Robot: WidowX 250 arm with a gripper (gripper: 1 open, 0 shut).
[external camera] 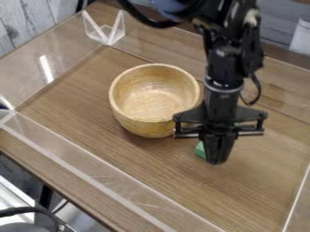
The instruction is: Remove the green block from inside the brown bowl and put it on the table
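Note:
The brown bowl (154, 100) stands on the table (85, 172) left of centre, and its pale inside holds nothing. My gripper (217, 156) points straight down just right of the bowl, its tips at the tabletop. The dark fingers (218, 143) look pressed together. Only a small corner of the green block (200, 148) peeks out at table level on the left of the fingers. The rest of the block is hidden behind them, so I cannot tell whether it is gripped or merely lies there.
Low clear acrylic walls (24, 136) border the tabletop on all sides. A folded clear piece (107, 29) stands at the back left corner. The arm's black column (227, 54) rises over the table right of the bowl.

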